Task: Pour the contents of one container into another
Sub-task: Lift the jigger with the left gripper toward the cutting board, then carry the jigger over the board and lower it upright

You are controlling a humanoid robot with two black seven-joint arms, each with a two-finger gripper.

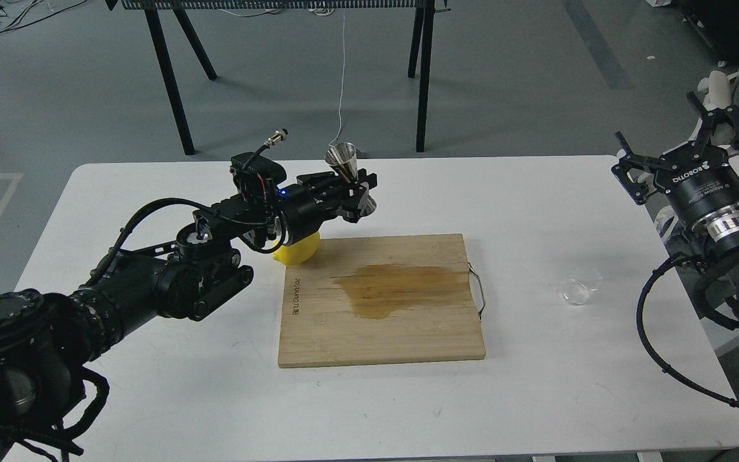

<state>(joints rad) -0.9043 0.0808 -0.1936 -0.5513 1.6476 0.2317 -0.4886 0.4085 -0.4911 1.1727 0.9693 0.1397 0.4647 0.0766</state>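
Left gripper [351,192] clamps jigger [348,172] at waist, lifted; right gripper [684,151] spread, empty; glass cup [580,286] stands alone on table [536,398], ungrasped.

Even, diffuse overhead light; bright, no hard source visible. White bench [536,212] near blown out, little surface texture. Shadows soft and faint, weak under the cutting board [382,333]. Specular glints on the steel jigger [344,160]. Glass cup [580,287] low contrast, nearly lost against the white. Focus sharp centrally; left arm [16,346] slightly soft near the frame edge.
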